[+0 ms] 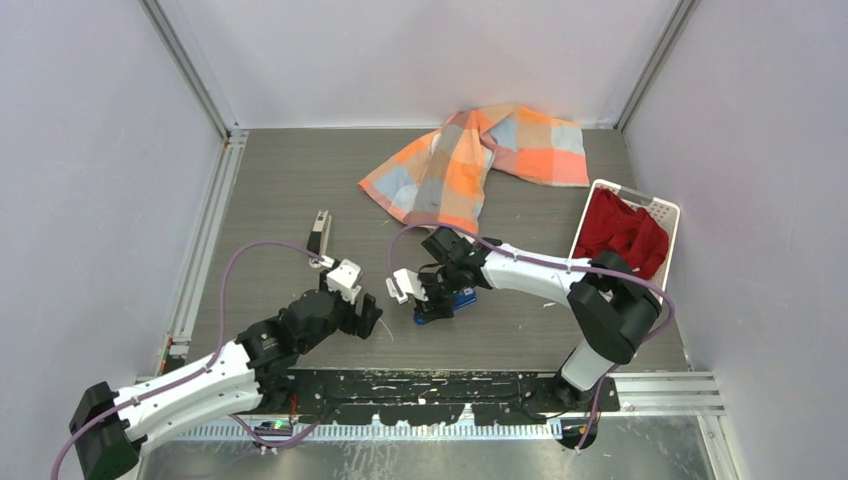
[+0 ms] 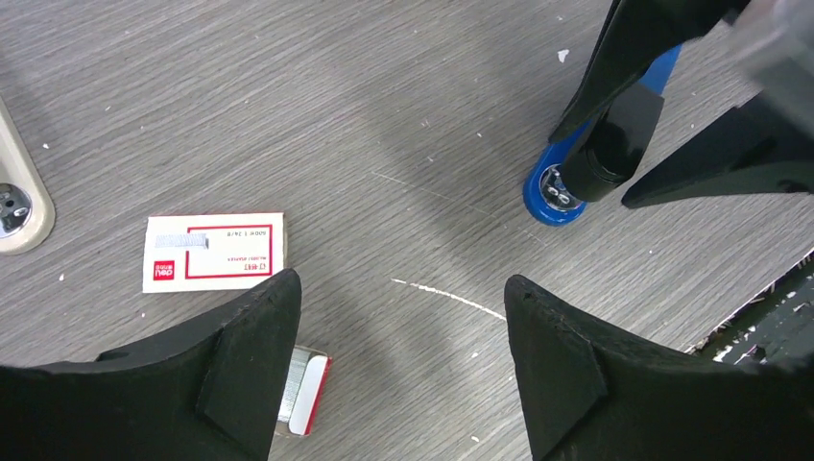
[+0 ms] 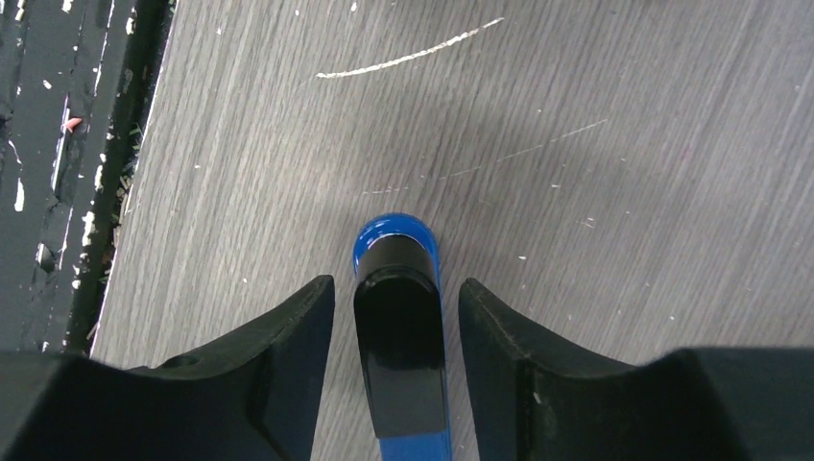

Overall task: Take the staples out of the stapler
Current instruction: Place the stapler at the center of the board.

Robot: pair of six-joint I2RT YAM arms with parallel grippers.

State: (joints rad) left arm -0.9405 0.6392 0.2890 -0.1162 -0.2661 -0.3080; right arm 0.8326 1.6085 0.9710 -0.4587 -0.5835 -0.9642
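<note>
1. Two pairs of fingers are standing apart. The right gripper is straddling the stapler, with a thin gap showing on each side, so it is clamping nothing yet.
2. I am seeing the stapler lying on the table between those fingers, its rounded blue nose poking out just past the tips. No staples are showing, so I am judging them to be inside.
3. The left gripper is hovering wide open and holding nothing. The stapler is sitting ahead to its right and a box ahead to its left.
4. I am worrying about an off-centre close: one finger touching first would be shoving the slim body sideways or spinning it out.
5. Squeezing low on the body may be pinning the stapler shut instead of freeing the magazine.
6. Bringing the left gripper in is risking a knock against the right fingers, since both are working close together.
7. Any strip dropping out could be sliding toward the dark rail beside the right gripper and getting lost there.
</note>
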